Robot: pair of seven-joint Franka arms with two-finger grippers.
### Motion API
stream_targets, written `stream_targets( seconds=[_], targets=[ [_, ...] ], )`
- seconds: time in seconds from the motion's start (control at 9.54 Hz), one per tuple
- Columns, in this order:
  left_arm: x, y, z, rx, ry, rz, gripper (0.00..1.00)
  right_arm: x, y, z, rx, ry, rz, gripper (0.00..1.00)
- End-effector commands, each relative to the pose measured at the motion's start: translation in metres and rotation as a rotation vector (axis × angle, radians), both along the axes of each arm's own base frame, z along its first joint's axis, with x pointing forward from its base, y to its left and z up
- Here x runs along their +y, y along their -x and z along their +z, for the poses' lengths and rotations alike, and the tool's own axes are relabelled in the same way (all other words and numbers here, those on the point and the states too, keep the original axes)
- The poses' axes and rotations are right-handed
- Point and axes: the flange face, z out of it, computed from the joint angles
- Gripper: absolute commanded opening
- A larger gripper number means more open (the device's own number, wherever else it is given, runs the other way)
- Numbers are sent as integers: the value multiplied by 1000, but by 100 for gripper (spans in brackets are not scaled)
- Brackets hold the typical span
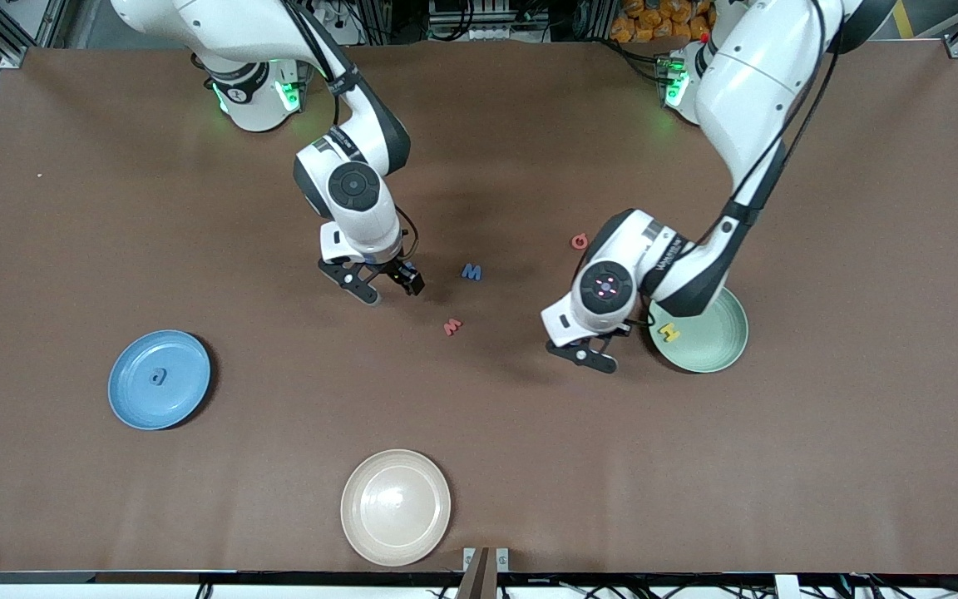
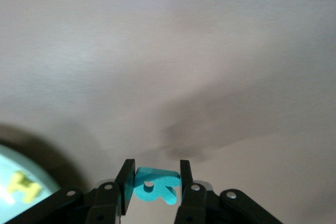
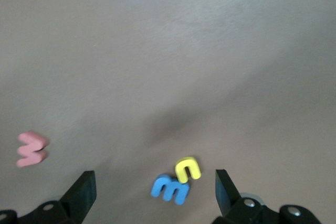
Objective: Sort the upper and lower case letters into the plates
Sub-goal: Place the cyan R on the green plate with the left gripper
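My left gripper is shut on a teal letter, just above the bare table beside the mint green plate. A yellow H lies in that plate. My right gripper hangs open over a blue m and a yellow n that touch each other; the front view hides both. A pink letter, a blue M and a red G lie loose mid-table. The blue plate holds a blue a.
A cream plate sits near the table's front edge, nearest the front camera. The brown table stretches bare toward both ends.
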Motion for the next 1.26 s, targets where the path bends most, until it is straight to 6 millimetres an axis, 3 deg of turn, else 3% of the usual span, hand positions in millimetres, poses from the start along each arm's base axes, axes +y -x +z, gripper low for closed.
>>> stream_targets(
  seconds=[0.0, 0.31, 0.42, 0.52, 0.63, 0.84, 1.15],
  targets=[
    [43, -10, 16, 60, 12, -104, 16, 2, 1, 0, -13, -21, 190, 100],
    [140, -29, 16, 116, 34, -167, 17, 3, -1, 3, -15, -24, 522, 100],
    [157, -27, 9, 135, 31, -146, 42, 3, -1, 4, -17, -21, 645, 100],
    [164, -27, 9, 137, 30, -126, 99, 3, -1, 3, -15, -17, 764, 100],
    [160, -25, 9, 141, 36, -104, 100, 4, -1, 4, -19, -14, 885, 100],
    [123, -14, 12, 130, 20, 0, 100, 6, -2, 4, -23, -10, 1112, 100],
    [56, 8, 18, 103, 15, 187, 100, 21, 10, -35, 13, -17, 1216, 100]
  ],
)
